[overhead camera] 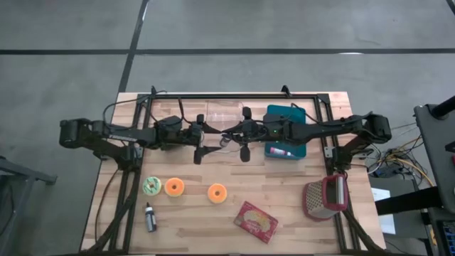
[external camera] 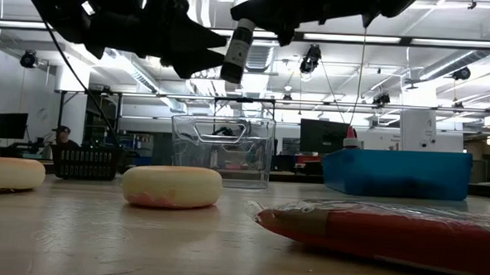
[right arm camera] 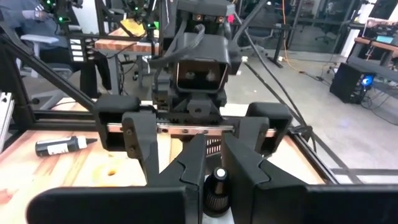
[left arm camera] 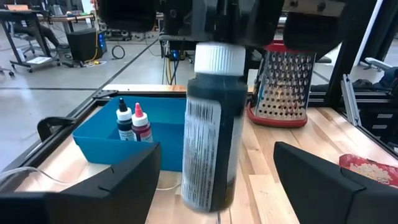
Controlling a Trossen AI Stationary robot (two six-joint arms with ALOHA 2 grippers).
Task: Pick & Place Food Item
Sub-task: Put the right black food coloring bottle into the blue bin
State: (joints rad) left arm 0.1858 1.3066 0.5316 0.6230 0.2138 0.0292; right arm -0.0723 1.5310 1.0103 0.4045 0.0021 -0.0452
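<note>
A dark bottle (left arm camera: 211,143) with a white cap and a barcode label hangs in mid-air over the middle of the table, also seen in the low view (external camera: 236,50). My right gripper (right arm camera: 217,177) is shut on its top end. My left gripper (left arm camera: 217,186) faces it from the table's left side and is open. Its two fingers (left arm camera: 124,180) stand on either side of the bottle's body with a gap on each side. In the high view the two grippers meet near the table's middle: left (overhead camera: 215,137), right (overhead camera: 231,136). My right gripper pinches the bottle's cap (right arm camera: 217,185) between its two fingers, which come in level from the table's right side. The bottle hangs below the fingers, cap up and slightly tilted, clear of the table.
A blue bin (overhead camera: 286,131) with small bottles and a clear container (overhead camera: 227,117) stand at the far side. Three doughnuts (overhead camera: 174,187) and a small dark bottle (overhead camera: 149,217) lie near left. A red packet (overhead camera: 256,222) and a red-rimmed grater (overhead camera: 323,199) are near right.
</note>
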